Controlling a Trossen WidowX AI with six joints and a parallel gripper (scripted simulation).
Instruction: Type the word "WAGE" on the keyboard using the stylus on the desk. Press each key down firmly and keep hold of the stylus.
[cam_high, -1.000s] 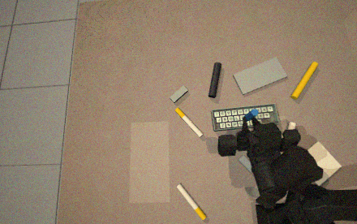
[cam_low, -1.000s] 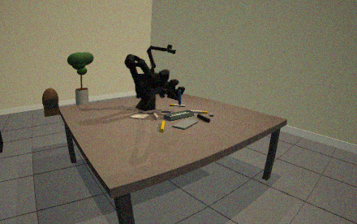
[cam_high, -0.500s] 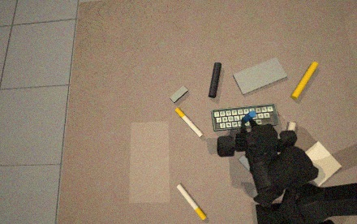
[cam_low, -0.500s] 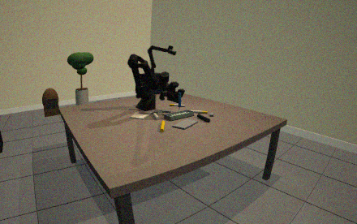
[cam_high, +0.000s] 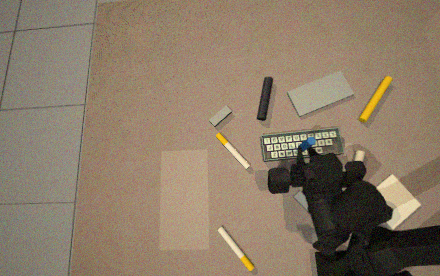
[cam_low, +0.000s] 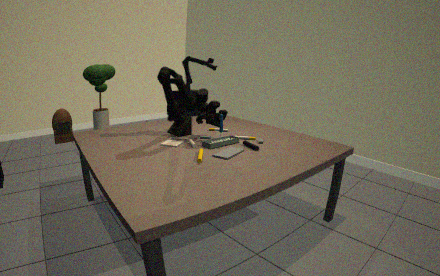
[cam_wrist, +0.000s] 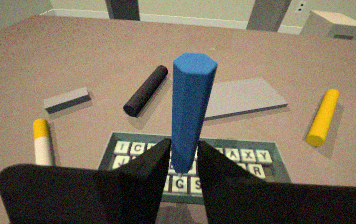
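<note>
The blue hexagonal stylus (cam_high: 308, 143) (cam_low: 221, 124) (cam_wrist: 194, 105) stands roughly upright. My gripper (cam_high: 304, 149) (cam_wrist: 184, 145) is shut on it over the keyboard. The keyboard (cam_high: 284, 146) (cam_low: 220, 143) (cam_wrist: 123, 147) is a green-grey board with cream letter keys. In the wrist view the G key (cam_wrist: 180, 184) shows just below the fingers, with S to its right, A, X and Y at the upper right and R below them. The stylus's tip is hidden by the fingers, so I cannot tell whether it touches a key. The W and E keys are not readable.
Beyond the keyboard lie a black cylinder (cam_high: 265, 98) (cam_wrist: 146, 91), a flat grey plate (cam_high: 321, 94) (cam_wrist: 242, 98) and a yellow rod (cam_high: 375, 99) (cam_wrist: 324, 117). A small grey block (cam_high: 220, 116) (cam_wrist: 67, 100) and a white-and-yellow stick (cam_high: 233, 151) (cam_wrist: 43, 142) lie to the left.
</note>
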